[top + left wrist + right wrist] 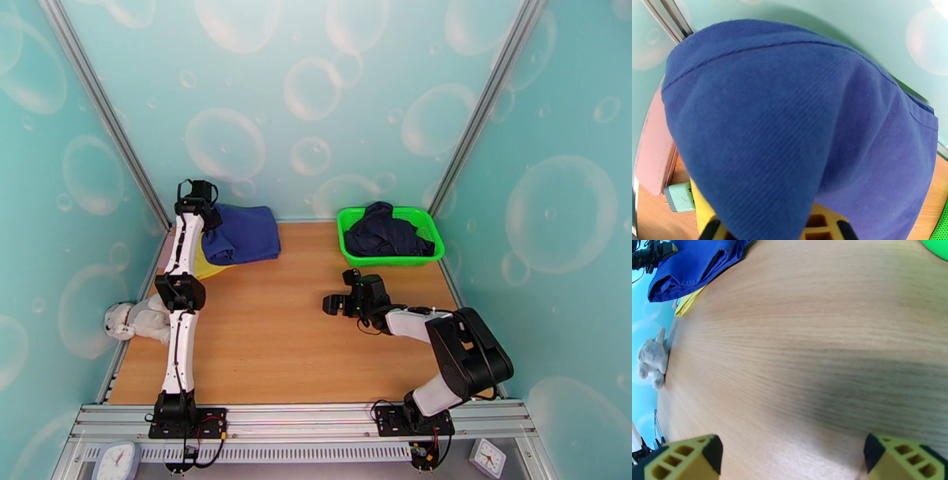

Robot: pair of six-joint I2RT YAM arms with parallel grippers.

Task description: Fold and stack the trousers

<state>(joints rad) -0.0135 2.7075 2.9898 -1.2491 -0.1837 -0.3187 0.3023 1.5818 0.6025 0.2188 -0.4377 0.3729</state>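
While your left claw (779, 231) clenches the folded trousers (790, 118), your right claw (792, 453) hangs released over the tabletop (809, 338).

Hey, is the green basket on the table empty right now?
No, a dark garment lies bunched inside the green basket.

Bubble-print booth around a wooden table (292, 331)
Teal walls (316, 95) with pale bubbles rise behind and on both sides of the table — grey metal posts (107, 110) stand at its far corners, the light even.
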